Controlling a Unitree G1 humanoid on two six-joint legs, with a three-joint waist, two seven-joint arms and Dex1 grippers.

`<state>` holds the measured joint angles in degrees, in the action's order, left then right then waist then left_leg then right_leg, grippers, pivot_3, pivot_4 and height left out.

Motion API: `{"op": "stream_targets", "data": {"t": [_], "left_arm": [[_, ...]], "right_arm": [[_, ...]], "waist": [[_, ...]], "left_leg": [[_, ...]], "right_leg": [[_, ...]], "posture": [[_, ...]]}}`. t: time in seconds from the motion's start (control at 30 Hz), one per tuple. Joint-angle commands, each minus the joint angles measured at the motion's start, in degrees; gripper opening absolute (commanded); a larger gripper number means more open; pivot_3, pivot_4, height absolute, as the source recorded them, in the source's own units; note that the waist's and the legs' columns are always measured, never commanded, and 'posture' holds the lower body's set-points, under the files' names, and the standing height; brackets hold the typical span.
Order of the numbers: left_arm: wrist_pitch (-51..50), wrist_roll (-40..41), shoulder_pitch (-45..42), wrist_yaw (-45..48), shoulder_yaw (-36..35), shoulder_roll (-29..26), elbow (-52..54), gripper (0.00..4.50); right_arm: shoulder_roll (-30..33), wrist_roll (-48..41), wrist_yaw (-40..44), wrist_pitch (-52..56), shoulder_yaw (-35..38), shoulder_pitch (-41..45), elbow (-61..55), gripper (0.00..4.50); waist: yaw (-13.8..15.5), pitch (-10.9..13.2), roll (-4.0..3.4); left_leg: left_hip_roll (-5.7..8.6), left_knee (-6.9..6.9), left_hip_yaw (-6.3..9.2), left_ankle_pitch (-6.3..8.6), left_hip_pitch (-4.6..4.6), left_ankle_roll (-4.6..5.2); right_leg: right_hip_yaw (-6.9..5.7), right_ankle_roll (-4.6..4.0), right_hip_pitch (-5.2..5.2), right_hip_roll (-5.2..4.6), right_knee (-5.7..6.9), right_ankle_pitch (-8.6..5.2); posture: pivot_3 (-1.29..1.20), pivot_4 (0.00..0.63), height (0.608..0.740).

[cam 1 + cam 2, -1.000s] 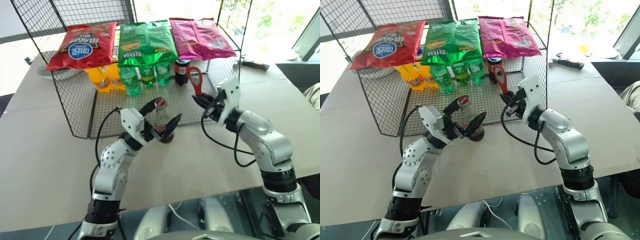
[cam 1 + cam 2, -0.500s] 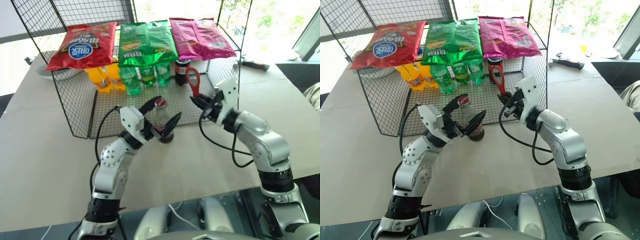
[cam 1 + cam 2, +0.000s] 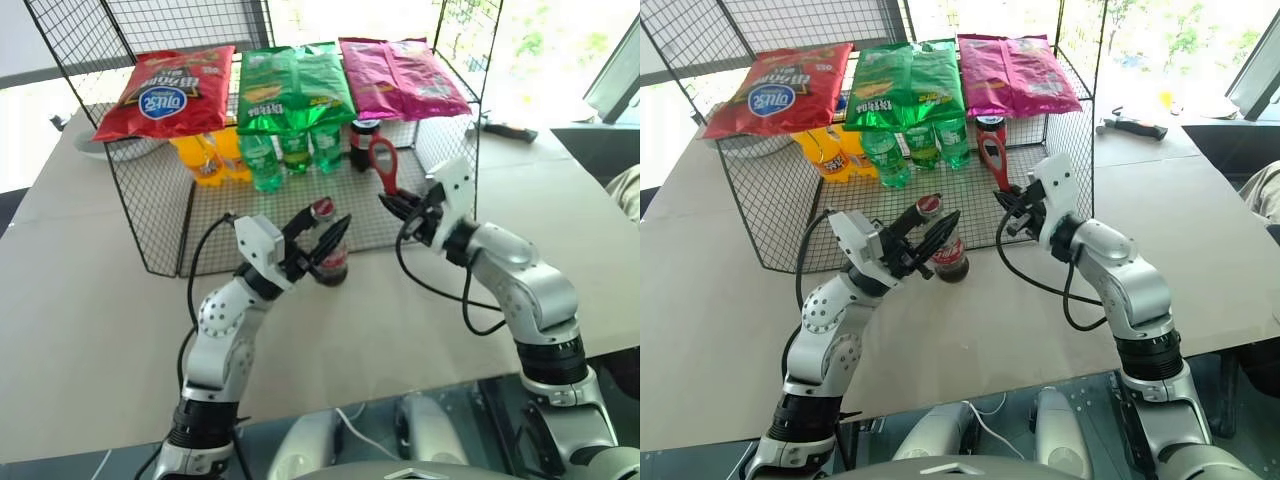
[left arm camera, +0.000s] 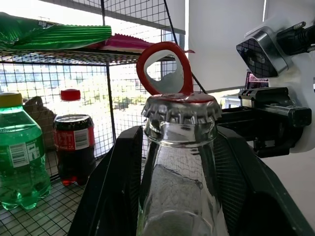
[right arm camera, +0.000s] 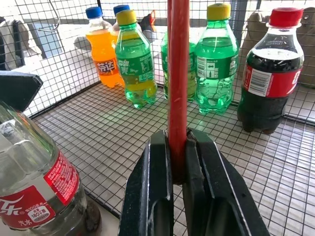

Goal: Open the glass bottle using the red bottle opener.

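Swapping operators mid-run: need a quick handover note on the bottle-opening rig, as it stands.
Left gripper: fingers around the glass bottle, which stands on the table just in front of the wire rack; whether the pads press the glass yet I cannot tell.
Right gripper: shut on the red bottle opener, ring end up, held beside the bottle and apart from it.
Done: opener picked up, bottle bracketed.
Left: confirm the bottle grip, bring the ring onto the red crown cap, which is still on, and pry it off.

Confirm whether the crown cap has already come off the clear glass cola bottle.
No. The left wrist view shows the crimped red crown cap seated on the clear glass cola bottle.
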<state>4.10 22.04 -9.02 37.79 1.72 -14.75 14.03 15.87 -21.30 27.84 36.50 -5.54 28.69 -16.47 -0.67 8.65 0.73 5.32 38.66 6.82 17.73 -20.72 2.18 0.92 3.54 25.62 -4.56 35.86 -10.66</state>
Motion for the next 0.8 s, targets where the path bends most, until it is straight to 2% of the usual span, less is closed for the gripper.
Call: {"op": "stream_targets", "data": {"t": [0.03, 0.2, 0.43, 0.6, 0.8], "left_arm": [[-0.35, -0.56, 1.11, 0.30, 0.31, -0.73, 0.09, 1.69], [-0.31, -0.82, 1.03, 0.19, 0.62, -0.73, -0.64, 1.69], [-1.04, -0.57, 0.74, -0.21, 0.35, -0.87, -0.83, 1.69], [-1.65, -0.01, 0.71, -0.28, 0.04, -1.16, -0.67, 1.69], [-2.51, 0.75, 0.78, -0.12, 0.00, -1.19, -0.27, 1.69]], "right_arm": [[0.79, 2.98, 1.48, -4.58, -2.97, 1.93, -2.60, 0.00], [2.89, 17.16, 1.34, -23.70, -11.71, 1.60, -0.30, 0.00], [5.85, 32.71, -1.90, -51.57, -17.18, 1.74, 10.46, 0.00], [6.81, 38.00, -4.04, -62.24, -17.41, 2.91, 17.61, 0.00], [6.35, 45.19, -8.23, -69.88, -18.53, 5.23, 26.56, 0.00]], "waist": [[-0.02, 0.00, 0.00], [-0.07, -0.03, 0.00], [-0.07, -0.10, 0.07], [-0.06, -0.13, 0.08], [-0.08, -0.15, 0.08]], "left_leg": [[0.00, 0.00, 0.00, 0.00, 0.00, 0.00], [0.00, 0.00, -0.01, 0.00, 0.02, 0.00], [0.01, 0.06, -0.08, 0.00, 0.04, -0.01], [-0.01, 0.07, -0.12, -0.01, 0.13, -0.02], [-0.03, 0.06, -0.16, -0.01, 0.31, -0.02]], "right_leg": [[0.00, 0.00, 0.00, 0.00, 0.00, 0.00], [0.00, 0.00, 0.00, 0.02, 0.00, 0.00], [0.01, 0.02, -0.02, 0.02, 0.02, 0.01], [0.06, 0.00, -0.10, 0.06, 0.02, 0.03], [0.11, -0.02, -0.25, 0.10, 0.02, 0.04]], "posture": [[0.00, 0.150, 0.740], [0.00, 0.150, 0.740], [0.00, 0.150, 0.740], [0.00, 0.150, 0.740], [0.00, 0.150, 0.740]]}}
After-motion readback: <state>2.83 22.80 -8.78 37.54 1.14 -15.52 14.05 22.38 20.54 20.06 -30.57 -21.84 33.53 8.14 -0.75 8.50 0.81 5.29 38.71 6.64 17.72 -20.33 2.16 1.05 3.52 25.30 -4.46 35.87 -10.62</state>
